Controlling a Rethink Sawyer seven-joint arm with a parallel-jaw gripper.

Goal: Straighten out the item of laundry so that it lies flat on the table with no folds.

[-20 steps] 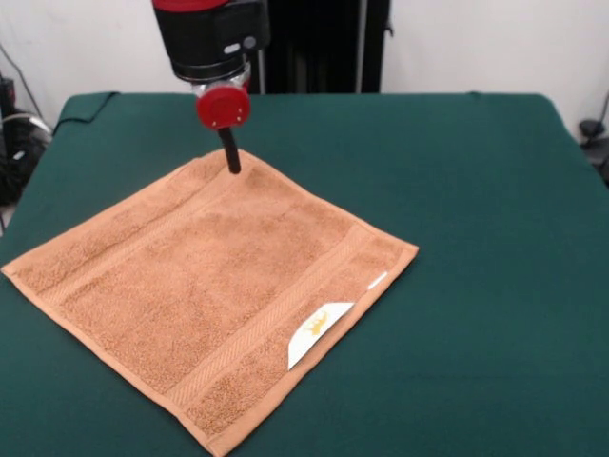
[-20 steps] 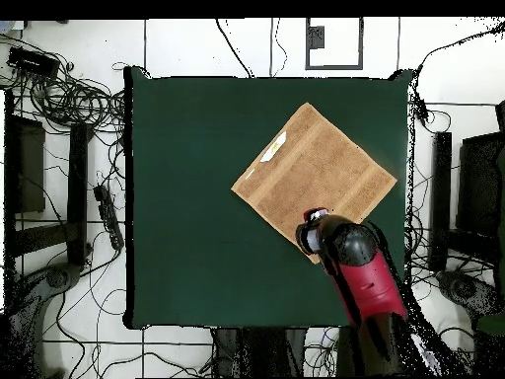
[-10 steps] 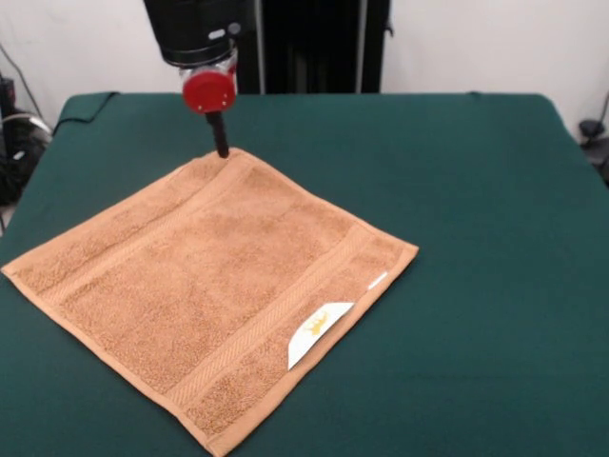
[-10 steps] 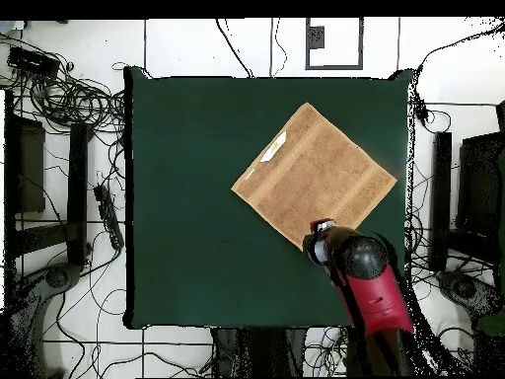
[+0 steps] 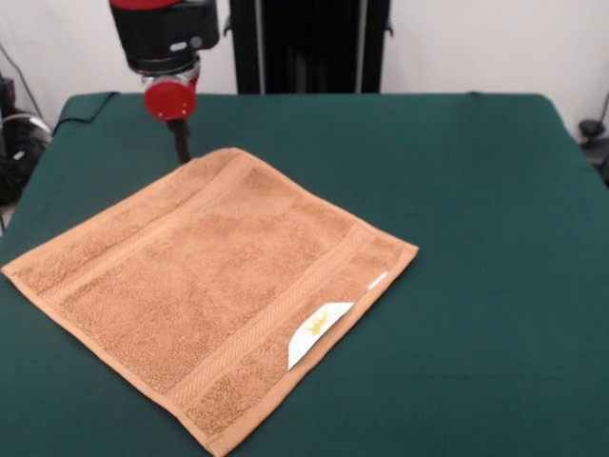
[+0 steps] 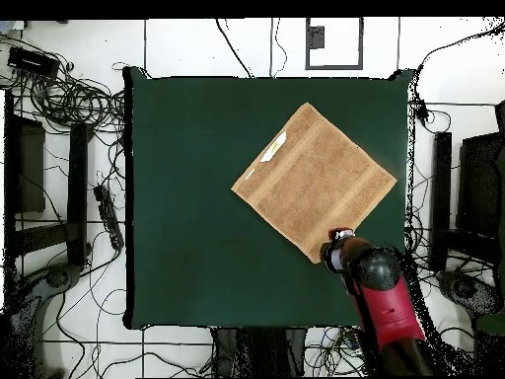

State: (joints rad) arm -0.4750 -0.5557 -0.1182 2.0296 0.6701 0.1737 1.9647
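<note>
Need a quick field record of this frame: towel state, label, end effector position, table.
towel: orange-tan terry towel, spread flat, no folds visible, set diagonally to the table edges
label: white label with yellow mark, at the towel edge nearest the front camera, lying on the towel
end effector: at the towel's far-left edge, near the far corner; not holding the towel; open or shut not discernible
table: dark green cloth, towel lies toward one side
task status: towel appears already flat

Orange-tan terry towel, woven border bands; white label, yellow mark; dark green table; red-black gripper.
</note>
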